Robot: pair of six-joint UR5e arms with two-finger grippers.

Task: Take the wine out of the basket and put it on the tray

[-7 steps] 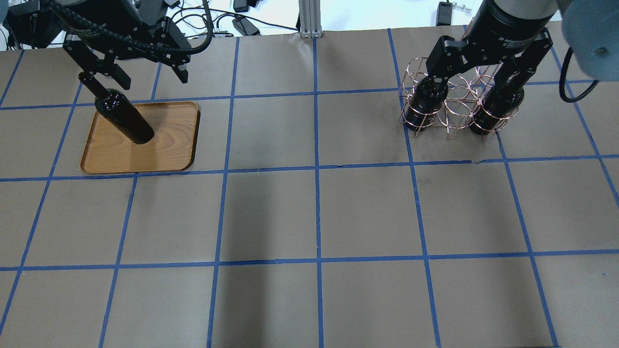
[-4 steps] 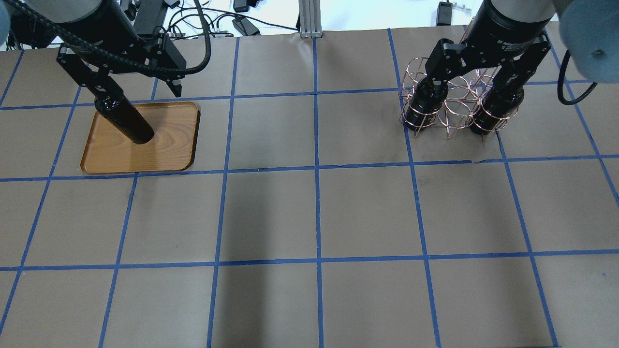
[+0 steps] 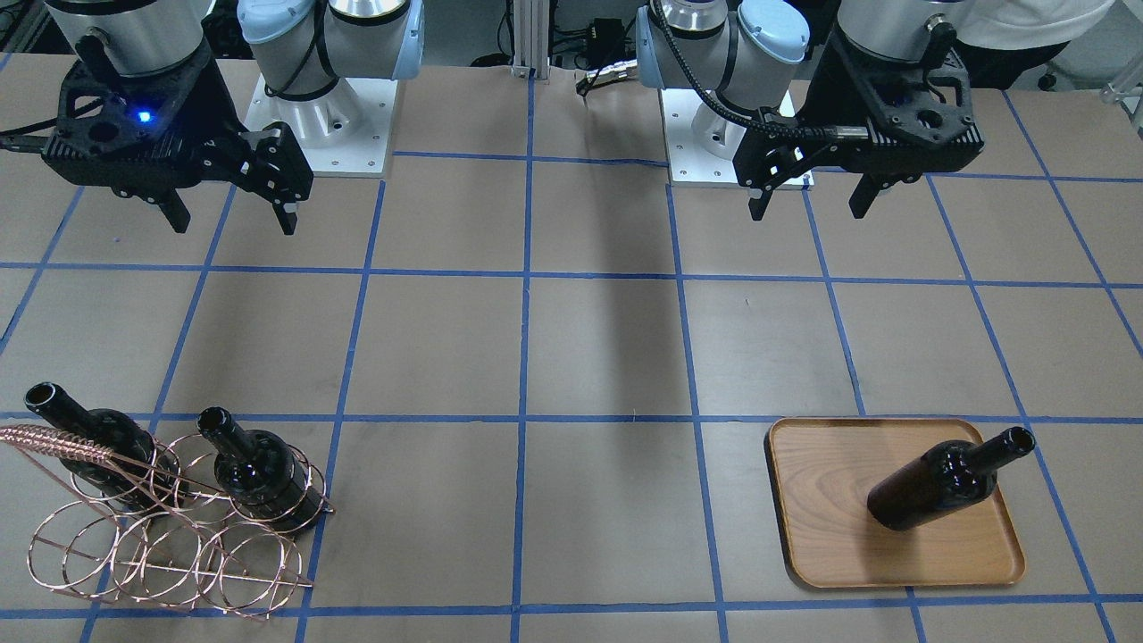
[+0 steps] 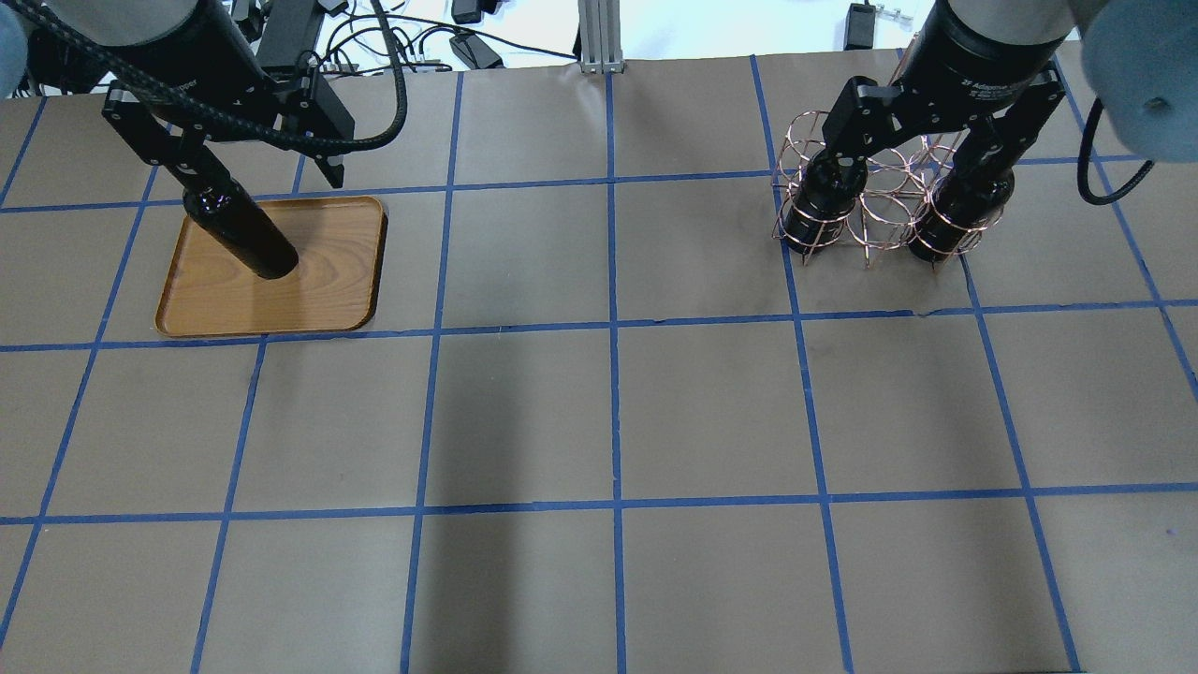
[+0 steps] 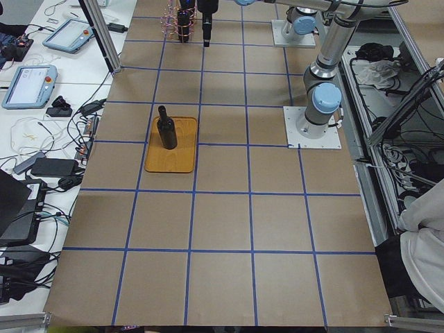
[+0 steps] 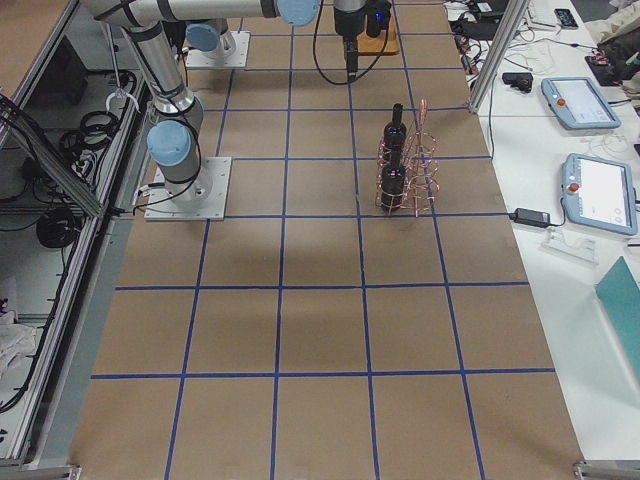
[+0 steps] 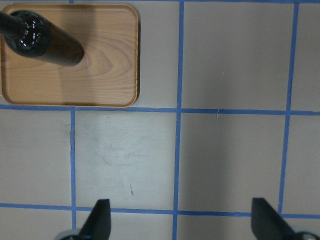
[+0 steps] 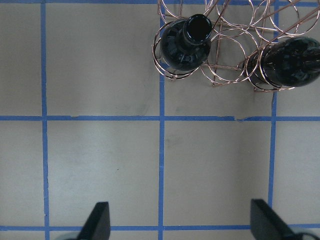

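Note:
One wine bottle (image 4: 245, 236) stands upright on the wooden tray (image 4: 323, 281), free of any grip; it also shows in the front view (image 3: 938, 487) and the left wrist view (image 7: 45, 40). My left gripper (image 3: 808, 207) is open and empty, raised high and back from the tray (image 3: 830, 527). Two more bottles (image 3: 259, 473) (image 3: 98, 438) stand in the copper wire basket (image 3: 161, 554). My right gripper (image 3: 232, 223) is open and empty, high above the table on the robot's side of the basket (image 8: 225, 70). The right wrist view looks down on both bottles (image 8: 185, 45) (image 8: 292, 65).
The table is brown paper with a grid of blue tape (image 4: 613, 328). Cables and a metal post (image 4: 594, 37) lie past the far edge. A side table with tablets and cables (image 5: 41, 76) runs along the far edge.
My left gripper has barely moved, staying open. The bottle on the tray has not moved. My right gripper has barely shifted.

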